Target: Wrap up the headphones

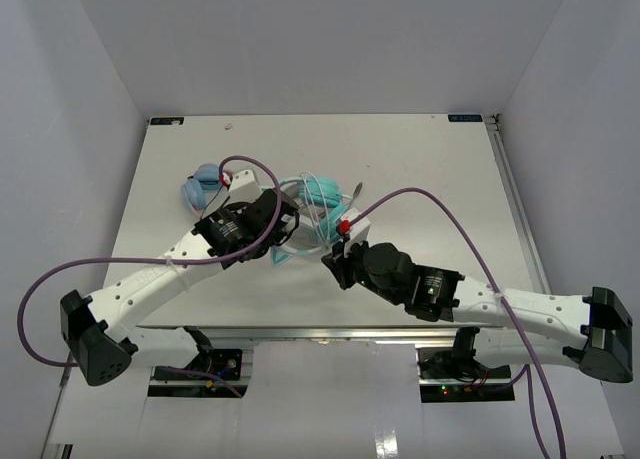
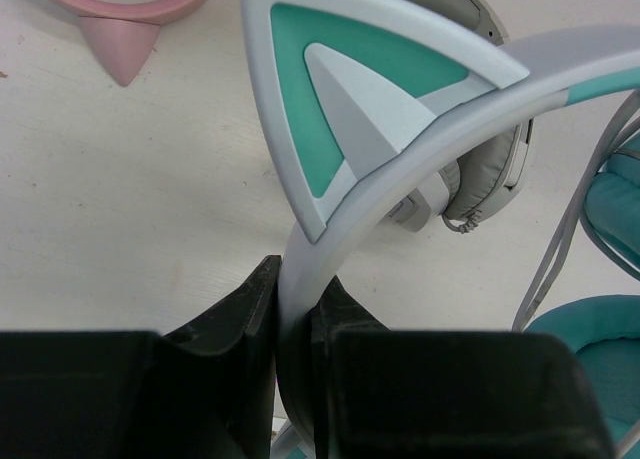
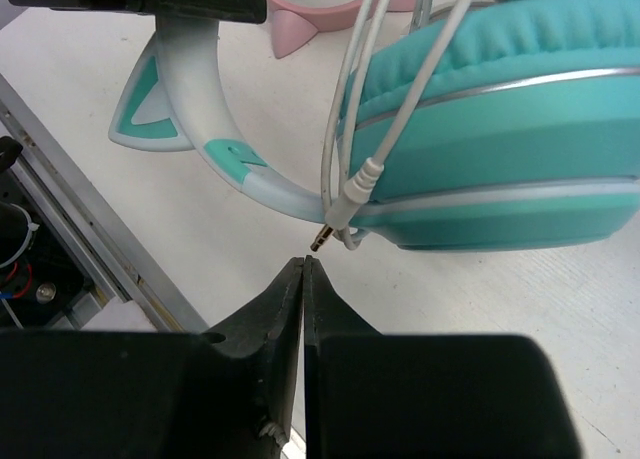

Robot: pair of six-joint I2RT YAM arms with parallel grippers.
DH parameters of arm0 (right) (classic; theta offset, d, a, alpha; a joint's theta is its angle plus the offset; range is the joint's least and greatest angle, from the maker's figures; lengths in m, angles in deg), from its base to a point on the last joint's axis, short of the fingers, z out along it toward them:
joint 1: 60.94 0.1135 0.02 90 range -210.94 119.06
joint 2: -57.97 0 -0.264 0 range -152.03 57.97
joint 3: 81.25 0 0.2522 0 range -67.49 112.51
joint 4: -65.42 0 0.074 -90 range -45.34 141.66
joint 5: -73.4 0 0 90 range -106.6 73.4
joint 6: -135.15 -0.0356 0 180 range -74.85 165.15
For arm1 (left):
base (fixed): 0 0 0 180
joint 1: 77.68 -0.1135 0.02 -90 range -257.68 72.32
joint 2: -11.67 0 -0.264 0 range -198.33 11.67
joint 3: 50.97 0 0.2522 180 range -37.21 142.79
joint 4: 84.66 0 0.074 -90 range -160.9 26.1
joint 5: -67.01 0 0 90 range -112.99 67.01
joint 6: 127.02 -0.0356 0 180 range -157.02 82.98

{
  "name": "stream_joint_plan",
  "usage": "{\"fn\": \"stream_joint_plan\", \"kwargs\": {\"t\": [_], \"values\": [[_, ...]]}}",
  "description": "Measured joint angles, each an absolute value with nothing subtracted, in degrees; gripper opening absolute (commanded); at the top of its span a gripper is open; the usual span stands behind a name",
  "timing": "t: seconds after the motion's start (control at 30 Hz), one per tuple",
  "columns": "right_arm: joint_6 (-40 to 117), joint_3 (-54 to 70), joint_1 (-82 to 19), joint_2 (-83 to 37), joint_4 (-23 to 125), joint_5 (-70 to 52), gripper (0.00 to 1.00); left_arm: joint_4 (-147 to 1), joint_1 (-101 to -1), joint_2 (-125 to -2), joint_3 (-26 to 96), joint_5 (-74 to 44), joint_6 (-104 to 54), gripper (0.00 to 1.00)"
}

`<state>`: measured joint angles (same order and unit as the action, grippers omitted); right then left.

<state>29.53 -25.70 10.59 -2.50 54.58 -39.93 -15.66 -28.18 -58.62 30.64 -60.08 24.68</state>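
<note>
The teal headphones (image 1: 322,191) are held up above mid-table, their pale headband (image 2: 420,129) carrying a cat-ear point (image 2: 350,89). My left gripper (image 2: 300,279) is shut on that headband just below the ear point; from above it sits at the headphones' left side (image 1: 288,222). The thin whitish cable (image 3: 352,109) runs in strands over a turquoise ear cup (image 3: 500,129) and ends in a plug (image 3: 325,239). My right gripper (image 3: 303,264) is shut and empty, its tips a little short of the plug, in front of the headphones (image 1: 333,262).
Light-blue-and-pink headphones (image 1: 205,187) lie left of the teal pair, their pink band (image 2: 130,9) close to my left gripper. A grey-white ear cup (image 2: 490,169) rests behind the headband. The table's metal front rail (image 3: 80,229) runs near my right gripper.
</note>
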Motion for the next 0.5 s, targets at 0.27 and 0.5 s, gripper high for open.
{"fn": "stream_joint_plan", "kwargs": {"t": [0.27, 0.5], "values": [[29.2, -27.8, 10.8, -0.7, 53.5, -40.7, 0.31, -15.7, -28.2, -57.3, 30.6, -60.5, 25.0, 0.0], [28.8, -29.0, 11.2, 5.3, 48.9, -42.7, 0.25, -15.7, -28.2, -56.8, 30.6, -61.0, 25.4, 0.0]]}}
